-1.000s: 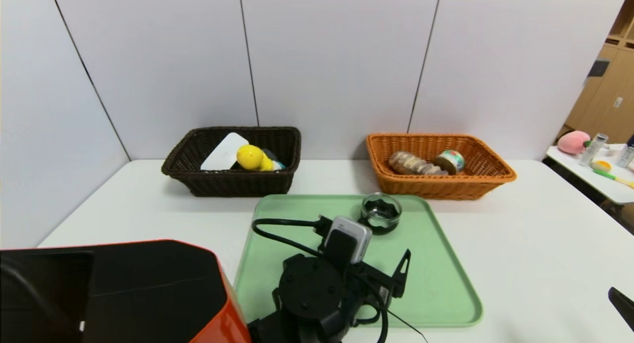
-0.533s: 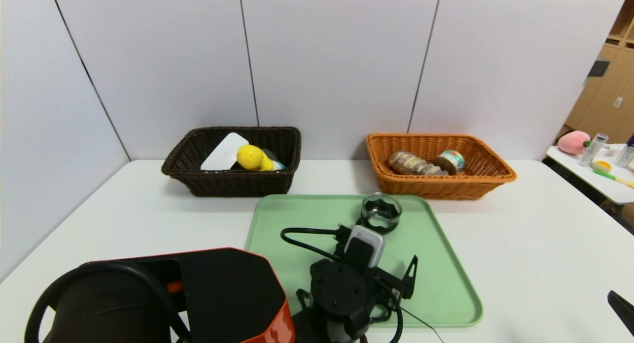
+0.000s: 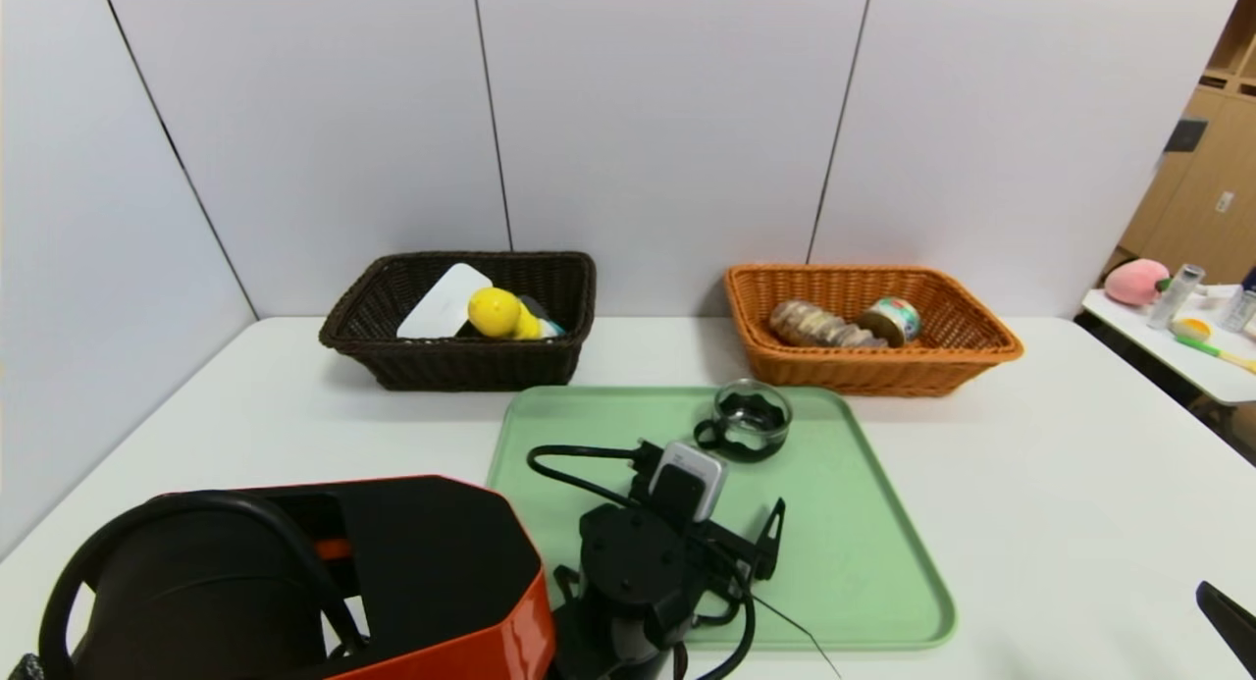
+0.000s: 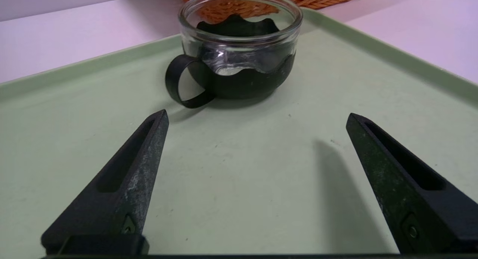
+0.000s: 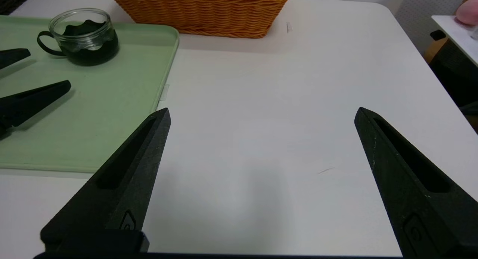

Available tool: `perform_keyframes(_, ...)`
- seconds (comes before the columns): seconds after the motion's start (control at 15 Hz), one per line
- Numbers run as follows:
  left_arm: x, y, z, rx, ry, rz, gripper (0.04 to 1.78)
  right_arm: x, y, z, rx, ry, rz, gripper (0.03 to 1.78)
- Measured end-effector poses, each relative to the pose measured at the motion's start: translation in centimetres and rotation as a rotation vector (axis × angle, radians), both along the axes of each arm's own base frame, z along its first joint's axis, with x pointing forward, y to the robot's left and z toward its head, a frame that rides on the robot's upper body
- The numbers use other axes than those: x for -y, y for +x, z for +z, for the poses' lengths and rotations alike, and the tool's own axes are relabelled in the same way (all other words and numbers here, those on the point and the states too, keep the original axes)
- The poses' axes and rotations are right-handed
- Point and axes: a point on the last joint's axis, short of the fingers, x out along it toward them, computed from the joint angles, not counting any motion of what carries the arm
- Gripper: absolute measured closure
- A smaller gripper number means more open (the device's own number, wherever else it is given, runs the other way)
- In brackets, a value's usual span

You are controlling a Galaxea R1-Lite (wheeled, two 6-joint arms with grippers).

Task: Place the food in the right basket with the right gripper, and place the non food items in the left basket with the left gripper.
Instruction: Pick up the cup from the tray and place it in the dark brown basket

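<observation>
One item left: glass cup upright at tray's twelve o'clock, rigid, slick, breakable, so left gripper, spread wide and empty, should pinch the rim gently.

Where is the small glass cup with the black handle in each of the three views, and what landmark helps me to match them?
Head view: the glass cup stands at the far edge of the green tray, beyond the open left gripper.
Left wrist view: the cup is top centre, ahead of the open fingers, untouched.
Right wrist view: the cup is upper left, on the tray.
Shared landmark: the orange basket just behind the cup.
</observation>
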Motion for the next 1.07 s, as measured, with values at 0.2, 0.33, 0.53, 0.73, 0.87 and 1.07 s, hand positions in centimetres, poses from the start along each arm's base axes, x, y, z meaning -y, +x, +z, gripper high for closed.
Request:
perform_keyframes(0.2,-0.8,-0.5,0.3,-0.014,0.017,-0.018,0.13,0.0,0.0,-0.2,-0.007,0.002,0.011,0.11)
perform_keyframes(0.33,-1.0,0.2,0.5,-0.01,0.007,-0.022,0.13,0.0,0.0,-0.3,-0.01,0.002,0.011,0.11)
perform_keyframes(0.53,-0.2,1.7,0.5,0.014,-0.026,-0.012,0.13,0.0,0.0,-0.3,-0.01,0.002,0.011,0.11)
perform_keyframes(0.73,0.7,2.7,0.4,0.038,-0.048,-0.007,0.13,0.0,-0.1,-0.3,-0.008,0.002,0.011,0.11)
perform_keyframes(0.87,1.1,3.0,0.4,0.048,-0.058,-0.007,0.13,0.0,-0.1,-0.3,-0.008,0.002,0.012,0.11)
perform_keyframes(1.07,1.1,3.3,0.2,0.053,-0.06,-0.001,0.13,0.0,-0.1,-0.3,-0.009,0.002,0.012,0.11)
